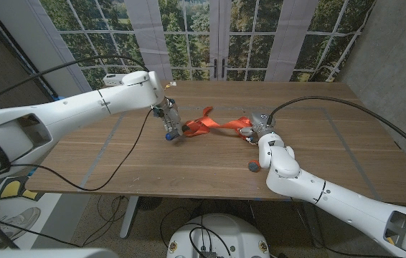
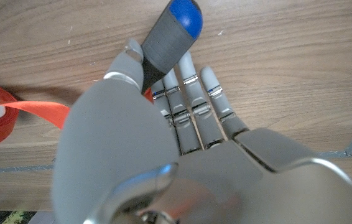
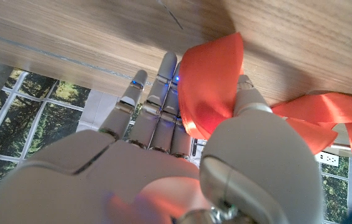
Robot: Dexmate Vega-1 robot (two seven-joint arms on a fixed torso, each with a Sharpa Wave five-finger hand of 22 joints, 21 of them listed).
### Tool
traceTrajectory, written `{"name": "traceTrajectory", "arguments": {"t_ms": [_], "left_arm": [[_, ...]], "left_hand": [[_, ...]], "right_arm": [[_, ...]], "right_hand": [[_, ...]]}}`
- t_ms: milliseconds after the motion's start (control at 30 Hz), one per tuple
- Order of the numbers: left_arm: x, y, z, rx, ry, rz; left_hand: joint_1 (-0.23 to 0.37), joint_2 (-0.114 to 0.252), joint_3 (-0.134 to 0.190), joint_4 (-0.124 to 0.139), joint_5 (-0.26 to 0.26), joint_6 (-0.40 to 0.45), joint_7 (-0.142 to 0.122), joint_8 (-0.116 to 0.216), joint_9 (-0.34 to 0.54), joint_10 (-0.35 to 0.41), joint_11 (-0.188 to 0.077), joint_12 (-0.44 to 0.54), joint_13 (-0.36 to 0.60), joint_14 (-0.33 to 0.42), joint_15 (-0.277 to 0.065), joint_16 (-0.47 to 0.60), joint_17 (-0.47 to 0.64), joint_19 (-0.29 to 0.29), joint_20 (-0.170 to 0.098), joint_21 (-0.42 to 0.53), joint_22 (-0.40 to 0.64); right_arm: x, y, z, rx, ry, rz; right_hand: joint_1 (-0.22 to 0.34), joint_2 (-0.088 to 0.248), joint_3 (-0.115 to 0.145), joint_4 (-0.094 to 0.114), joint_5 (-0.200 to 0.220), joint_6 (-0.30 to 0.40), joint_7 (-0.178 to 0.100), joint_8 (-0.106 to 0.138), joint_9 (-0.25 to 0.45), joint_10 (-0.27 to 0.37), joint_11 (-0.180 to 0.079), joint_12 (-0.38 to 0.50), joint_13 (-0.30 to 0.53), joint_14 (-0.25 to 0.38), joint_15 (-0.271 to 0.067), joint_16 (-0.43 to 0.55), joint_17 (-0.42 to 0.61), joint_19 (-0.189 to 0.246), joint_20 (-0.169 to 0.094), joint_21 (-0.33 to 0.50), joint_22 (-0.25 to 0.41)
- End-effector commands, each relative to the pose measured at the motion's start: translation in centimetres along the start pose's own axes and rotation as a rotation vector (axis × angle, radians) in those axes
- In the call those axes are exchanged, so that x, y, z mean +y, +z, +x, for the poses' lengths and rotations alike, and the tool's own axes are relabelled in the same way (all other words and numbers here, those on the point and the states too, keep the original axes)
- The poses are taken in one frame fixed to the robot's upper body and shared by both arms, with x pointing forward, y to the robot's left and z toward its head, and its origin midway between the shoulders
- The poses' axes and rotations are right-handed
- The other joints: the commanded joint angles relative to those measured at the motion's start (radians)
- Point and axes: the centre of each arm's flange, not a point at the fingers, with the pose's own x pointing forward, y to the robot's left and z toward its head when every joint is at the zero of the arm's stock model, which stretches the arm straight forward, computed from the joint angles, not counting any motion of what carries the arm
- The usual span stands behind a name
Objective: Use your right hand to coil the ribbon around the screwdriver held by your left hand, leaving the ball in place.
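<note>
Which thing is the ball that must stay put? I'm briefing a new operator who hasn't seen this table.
Start at the wooden table and find the orange ribbon stretched across its middle between the two hands. Follow it to the right hand; the ball lies on the wood just nearer the robot, beside that arm. It is small, round and dark bluish-grey, touching neither ribbon nor hand.
</note>
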Motion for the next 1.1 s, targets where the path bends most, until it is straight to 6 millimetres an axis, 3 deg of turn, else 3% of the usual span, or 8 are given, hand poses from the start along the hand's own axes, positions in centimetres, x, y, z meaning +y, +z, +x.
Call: {"name": "traceTrajectory", "arguments": {"t_ms": [33, 133, 267, 500, 633, 800, 933, 1100], "left_arm": [[0.4, 0.6, -0.1, 0.003, -0.012, 0.053], [0.5, 0.7, -0.3, 0.01, 0.005, 0.067], [0.6, 0.6, -0.3, 0.008, 0.003, 0.057], [1.0, 0.4, -0.7, 0.001, 0.025, 0.042], [1.2, 0.3, -0.9, -0.01, 0.041, 0.03], [1.6, 0.1, -1.1, -0.063, 0.034, 0.035], [1.6, -0.1, -1.5, -0.123, 0.071, 0.001], [1.5, -0.8, -2.3, -0.197, 0.196, -0.087]], "left_hand": [[0.057, 0.101, -0.004, 0.013, 0.002, -0.09, -0.004, -0.004, -0.011, -0.092, 0.02, -0.025, -0.014, -0.071, -0.001, -0.076, -0.041, -0.054, 0.017, -0.032, -0.001], [0.034, 0.093, -0.004, 0.016, 0.0, -0.142, -0.007, -0.001, -0.02, -0.16, 0.029, -0.046, -0.031, -0.141, 0.027, -0.134, -0.071, -0.083, 0.028, -0.054, -0.002], [0.002, 0.076, -0.002, 0.016, -0.004, -0.241, -0.019, -0.006, -0.038, -0.27, 0.053, -0.083, -0.066, -0.269, 0.064, -0.231, -0.121, -0.141, 0.036, -0.093, -0.001], [-0.067, 0.058, -0.028, 0.027, -0.017, -0.501, -0.005, -0.012, -0.095, -0.459, 0.102, -0.112, -0.129, -0.432, 0.12, -0.303, -0.166, -0.188, 0.049, -0.142, 0.0], [-0.084, 0.056, -0.047, 0.026, -0.019, -0.609, -0.003, -0.011, -0.129, -0.561, 0.11, -0.113, -0.162, -0.518, 0.151, -0.312, -0.18, -0.221, 0.055, -0.169, 0.001], [-0.103, 0.069, -0.064, 0.03, -0.017, -0.739, 0.003, -0.01, -0.172, -0.697, 0.134, -0.114, -0.203, -0.633, 0.186, -0.32, -0.204, -0.266, 0.069, -0.205, 0.002], [-0.112, 0.07, -0.075, 0.027, -0.015, -0.812, -0.004, -0.008, -0.196, -0.767, 0.14, -0.11, -0.228, -0.692, 0.202, -0.321, -0.224, -0.293, 0.071, -0.227, 0.002], [-0.137, 0.071, -0.089, 0.039, -0.014, -0.829, -0.008, -0.002, -0.207, -0.805, 0.147, -0.11, -0.243, -0.719, 0.209, -0.319, -0.236, -0.299, 0.074, -0.238, 0.003]], "right_arm": [[0.0, -0.1, 0.3, 0.005, 0.075, -0.019], [-0.1, 0.0, 0.2, -0.005, 0.054, -0.019], [-0.3, 0.0, 0.3, -0.004, 0.076, -0.025], [-0.7, 0.1, 0.8, 0.001, 0.145, -0.045], [-0.8, 0.1, 1.1, -0.011, 0.187, -0.051], [-1.0, -0.2, 1.0, -0.044, 0.151, -0.01], [-1.5, 0.0, 0.7, -0.039, 0.12, -0.026], [-2.3, -0.2, 0.8, -0.07, 0.149, 0.003]], "right_hand": [[0.093, 0.085, -0.017, -0.002, 0.01, -0.085, -0.028, 0.009, -0.01, -0.104, -0.006, -0.062, -0.017, -0.073, 0.009, -0.036, -0.017, -0.015, 0.018, -0.009, 0.003], [0.085, 0.07, -0.025, -0.004, 0.013, -0.14, -0.036, -0.028, -0.015, -0.155, -0.002, -0.093, -0.026, -0.116, 0.014, -0.061, -0.033, -0.021, 0.021, -0.01, 0.003], [0.059, 0.045, -0.05, 0.001, 0.02, -0.253, -0.058, -0.102, -0.02, -0.258, -0.009, -0.155, -0.042, -0.207, 0.026, -0.106, -0.056, -0.036, 0.029, -0.013, 0.004], [-0.018, -0.003, -0.13, 0.022, 0.042, -0.516, -0.084, -0.273, -0.018, -0.473, -0.008, -0.291, -0.066, -0.458, 0.06, -0.158, -0.102, -0.109, 0.044, -0.026, 0.003], [-0.061, -0.026, -0.177, 0.035, 0.06, -0.633, -0.086, -0.345, -0.014, -0.6, 0.003, -0.36, -0.07, -0.593, 0.088, -0.163, -0.136, -0.179, 0.047, -0.038, 0.002], [-0.119, -0.047, -0.226, 0.058, 0.075, -0.739, -0.066, -0.375, -0.011, -0.707, 0.033, -0.388, -0.071, -0.723, 0.111, -0.166, -0.168, -0.248, 0.057, -0.043, 0.001], [-0.153, -0.06, -0.25, 0.073, 0.079, -0.755, -0.073, -0.371, -0.011, -0.725, 0.027, -0.385, -0.071, -0.762, 0.115, -0.163, -0.179, -0.301, 0.053, -0.051, 0.0], [-0.176, -0.078, -0.271, 0.08, 0.084, -0.765, -0.079, -0.37, -0.011, -0.732, 0.023, -0.381, -0.072, -0.791, 0.122, -0.163, -0.188, -0.346, 0.051, -0.056, 0.0]]}}
